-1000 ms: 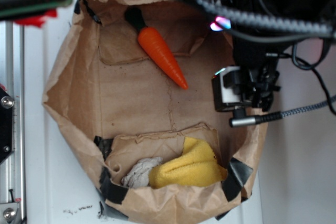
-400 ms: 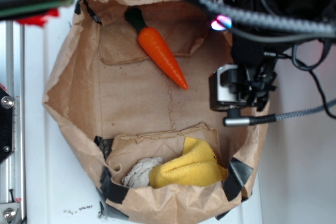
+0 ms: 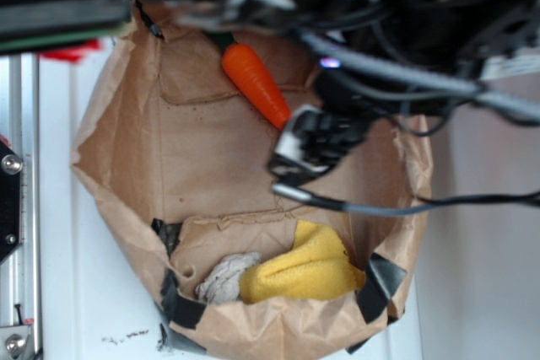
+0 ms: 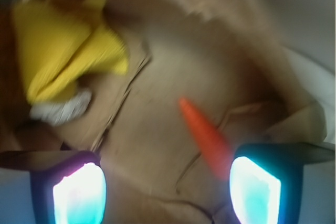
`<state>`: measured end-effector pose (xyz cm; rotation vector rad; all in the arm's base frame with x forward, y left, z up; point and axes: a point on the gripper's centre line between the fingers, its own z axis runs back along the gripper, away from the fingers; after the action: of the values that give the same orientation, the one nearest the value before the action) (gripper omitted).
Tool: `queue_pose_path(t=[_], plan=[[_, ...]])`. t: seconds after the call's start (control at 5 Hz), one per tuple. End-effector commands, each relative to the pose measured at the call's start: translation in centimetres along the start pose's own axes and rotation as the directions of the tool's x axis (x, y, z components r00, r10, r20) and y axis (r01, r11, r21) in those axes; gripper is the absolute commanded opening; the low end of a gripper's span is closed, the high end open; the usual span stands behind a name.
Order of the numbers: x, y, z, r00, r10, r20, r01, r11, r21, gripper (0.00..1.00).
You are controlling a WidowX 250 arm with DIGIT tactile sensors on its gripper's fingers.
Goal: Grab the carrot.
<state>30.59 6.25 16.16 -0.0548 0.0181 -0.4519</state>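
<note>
Orange carrot (image 3: 256,84) lies on brown paper bag (image 3: 211,158) floor, long axis diagonal, stem far, tip pointing at gripper (image 4: 168,187). Fingers (image 4: 79,188) spread wide, empty; carrot sits off-centre near one finger. Needs shift plus wrist yaw across axis

From outside, the arm hides the carrot's (image 3: 255,83) tip and most of its green cap. The wrist view is motion-blurred; there the carrot's thick end runs behind the pincer's (image 4: 167,188) right finger (image 4: 255,188), and the lower edge cuts both fingers off.
</note>
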Motion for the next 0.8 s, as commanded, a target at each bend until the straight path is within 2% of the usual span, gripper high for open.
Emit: queue_pose_path(t=[0.0, 0.2, 0.4, 0.6], plan=[[-3.4, 0.0, 3.0, 0.951, -0.285, 0.121, 0.273, 0.956, 0.108, 1.00], [-1.0, 1.0, 0.3, 0.947, -0.316, 0.060, 0.306, 0.943, 0.132, 1.00], [0.4, 1.4, -2.1, 0.911, -0.412, 0.032, 0.402, 0.901, 0.161, 1.00], [3.7, 3.0, -3.7, 0.869, -0.495, 0.021, 0.483, 0.856, 0.183, 1.00]])
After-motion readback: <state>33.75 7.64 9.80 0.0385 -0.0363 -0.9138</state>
